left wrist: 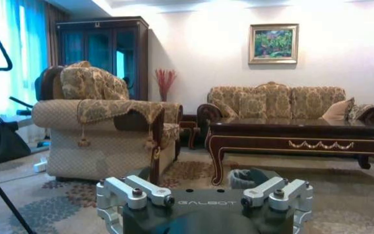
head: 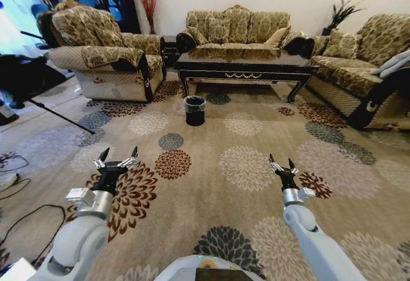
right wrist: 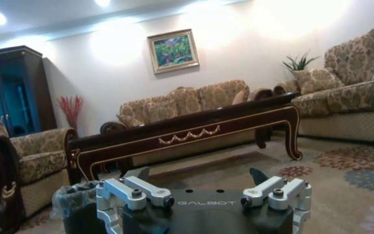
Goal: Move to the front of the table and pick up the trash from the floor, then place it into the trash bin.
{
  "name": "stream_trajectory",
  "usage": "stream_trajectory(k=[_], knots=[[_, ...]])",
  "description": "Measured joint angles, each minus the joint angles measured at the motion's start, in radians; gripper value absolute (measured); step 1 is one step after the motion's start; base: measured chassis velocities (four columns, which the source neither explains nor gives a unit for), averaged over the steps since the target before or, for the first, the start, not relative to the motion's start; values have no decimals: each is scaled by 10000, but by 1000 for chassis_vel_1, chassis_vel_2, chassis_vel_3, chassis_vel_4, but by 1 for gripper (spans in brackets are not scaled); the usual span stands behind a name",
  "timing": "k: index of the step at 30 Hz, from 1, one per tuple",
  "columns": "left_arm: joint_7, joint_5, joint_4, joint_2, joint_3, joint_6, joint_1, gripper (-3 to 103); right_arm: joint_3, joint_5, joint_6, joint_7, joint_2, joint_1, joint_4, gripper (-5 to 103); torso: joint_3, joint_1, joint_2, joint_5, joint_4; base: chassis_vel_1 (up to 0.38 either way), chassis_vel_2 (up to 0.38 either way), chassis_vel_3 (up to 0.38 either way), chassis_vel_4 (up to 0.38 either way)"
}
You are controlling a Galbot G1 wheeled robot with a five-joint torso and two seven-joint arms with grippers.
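Patterned carpet (open) before table, trash bin.

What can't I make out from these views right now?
- Trash: no litter can be told apart from the carpet pattern in the head view; too small.
- Trash bin contents: hidden by its rim and bag.
- Trash bin base, left wrist view: covered by the left gripper.
- Floor under the table: in shadow.
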Motion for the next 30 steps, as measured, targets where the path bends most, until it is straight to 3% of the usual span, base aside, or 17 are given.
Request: stream_trajectory(k=[30], knots=[[70, -26, 450, 117, 323, -25, -508, 100, -292, 157, 119, -216, 35, 301, -351, 100, 756, 288, 1047, 1, -3, -34, -34, 32, 32]])
